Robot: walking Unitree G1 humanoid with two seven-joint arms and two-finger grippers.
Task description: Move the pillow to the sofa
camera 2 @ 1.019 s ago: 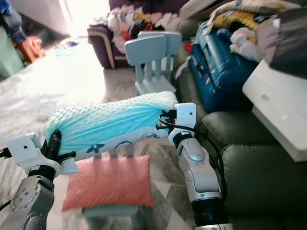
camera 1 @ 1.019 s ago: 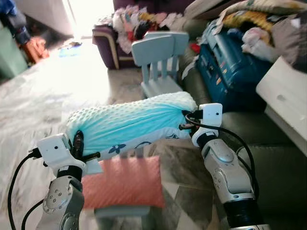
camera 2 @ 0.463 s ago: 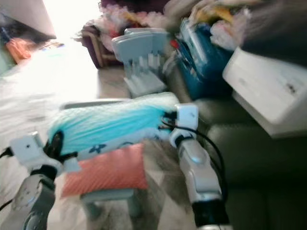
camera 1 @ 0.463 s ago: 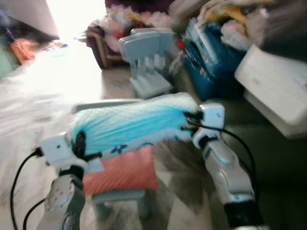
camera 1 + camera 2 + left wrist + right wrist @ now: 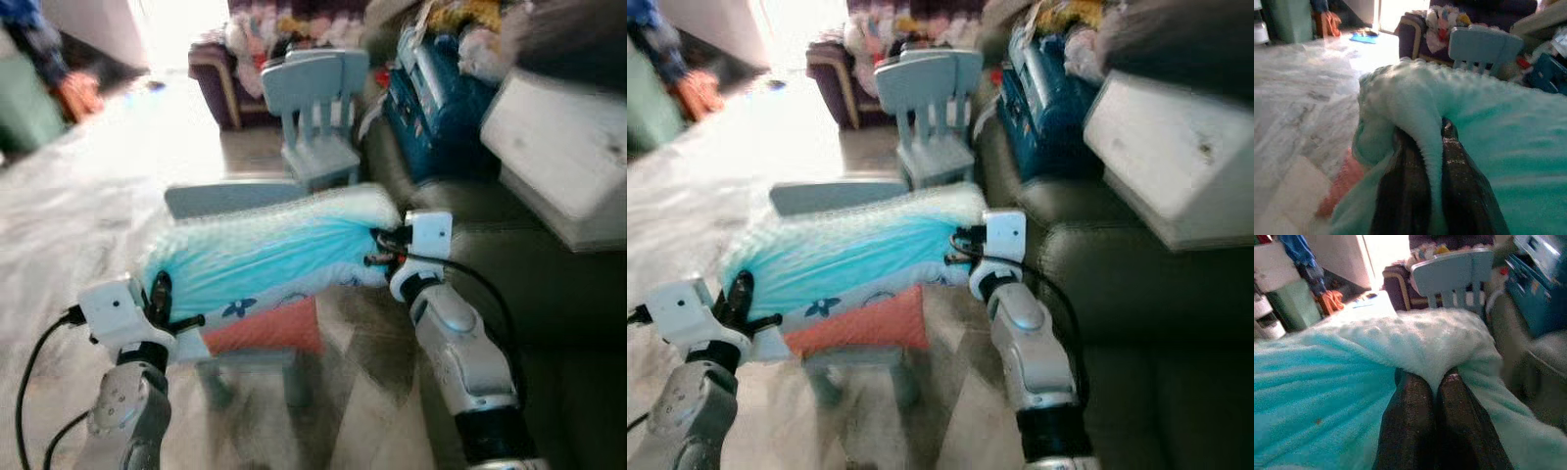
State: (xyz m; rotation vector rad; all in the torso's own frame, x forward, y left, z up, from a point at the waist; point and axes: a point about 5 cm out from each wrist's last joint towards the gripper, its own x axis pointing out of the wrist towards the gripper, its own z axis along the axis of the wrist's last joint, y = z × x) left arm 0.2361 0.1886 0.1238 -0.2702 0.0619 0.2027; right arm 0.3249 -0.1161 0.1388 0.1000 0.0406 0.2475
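A fold of fabric is pinched tight in the left gripper (image 5: 1422, 196) at one end of the turquoise pillow (image 5: 269, 257), the other end being clamped likewise by the right gripper (image 5: 1435, 431). The pillow is carried above a pink cushion (image 5: 265, 328), beside the dark sofa (image 5: 549, 284). It is judged light, soft and saggy, so end holds suit it.

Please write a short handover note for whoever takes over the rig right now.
Left gripper: shut on one end of the pillow.
Right gripper: shut on the other end.
Pillow: carried level between both arms, above a pink cushion on a small chair; the sofa is on the robot's right.
Done: pillow picked up.
Left: bring it over the sofa seat, set it down, open both grippers.
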